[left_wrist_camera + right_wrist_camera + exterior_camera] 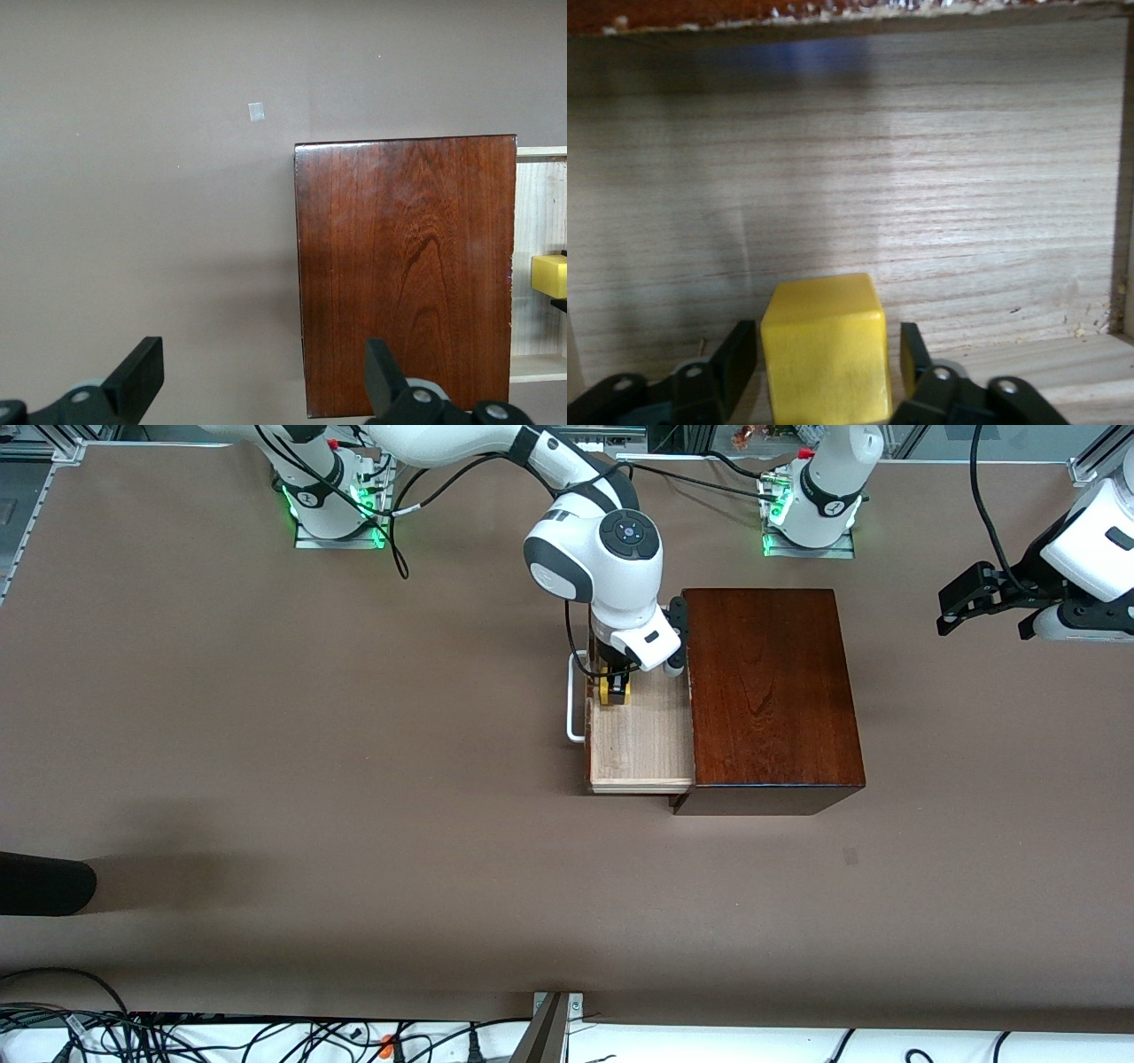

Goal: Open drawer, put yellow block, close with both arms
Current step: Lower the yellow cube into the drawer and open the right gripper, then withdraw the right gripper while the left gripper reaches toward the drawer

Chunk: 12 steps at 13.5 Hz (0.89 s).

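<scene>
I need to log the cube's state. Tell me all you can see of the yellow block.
The yellow block is a small, bright yellow cube with smooth, matte faces. It sits between the right gripper jaws, inside the open pale-wood drawer, near the drawer's front. A narrow gap shows on each side, so a firm grip is uncertain.

I see the drawer point(640, 744) pulled out of the box point(771, 691) toward the right arm's end. The yellow block point(614, 690) sits in it, near the handle point(576, 700).

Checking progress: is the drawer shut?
No, the drawer stands pulled out of the wooden box, its pale floor showing.
</scene>
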Each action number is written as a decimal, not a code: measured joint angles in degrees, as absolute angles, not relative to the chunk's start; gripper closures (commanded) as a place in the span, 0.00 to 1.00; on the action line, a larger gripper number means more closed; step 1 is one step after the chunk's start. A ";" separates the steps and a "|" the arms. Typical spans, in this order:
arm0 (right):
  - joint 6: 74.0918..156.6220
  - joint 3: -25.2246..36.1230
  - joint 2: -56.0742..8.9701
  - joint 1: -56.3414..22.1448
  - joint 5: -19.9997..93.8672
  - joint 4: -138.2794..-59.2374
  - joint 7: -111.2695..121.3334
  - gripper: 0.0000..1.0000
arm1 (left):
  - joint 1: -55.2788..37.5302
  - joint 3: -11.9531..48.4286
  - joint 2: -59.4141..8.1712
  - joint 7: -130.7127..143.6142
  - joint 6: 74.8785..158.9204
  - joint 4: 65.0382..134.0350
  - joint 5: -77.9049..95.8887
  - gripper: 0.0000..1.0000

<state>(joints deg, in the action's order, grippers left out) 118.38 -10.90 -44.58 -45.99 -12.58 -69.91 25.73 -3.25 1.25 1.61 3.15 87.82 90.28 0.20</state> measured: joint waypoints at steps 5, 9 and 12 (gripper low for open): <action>111.17 -9.44 -40.26 -45.51 -12.62 -64.10 25.33 0.00 | -3.27 1.28 1.61 3.12 87.82 90.41 0.20 0.00; 102.72 -7.30 -30.34 -33.74 -12.70 -60.48 25.02 0.00 | -3.63 1.41 1.49 3.10 87.84 90.46 0.20 0.00; 98.85 -7.25 -23.91 -21.71 -8.24 -61.15 25.28 0.00 | -4.23 1.76 0.71 3.12 88.03 90.16 0.22 0.00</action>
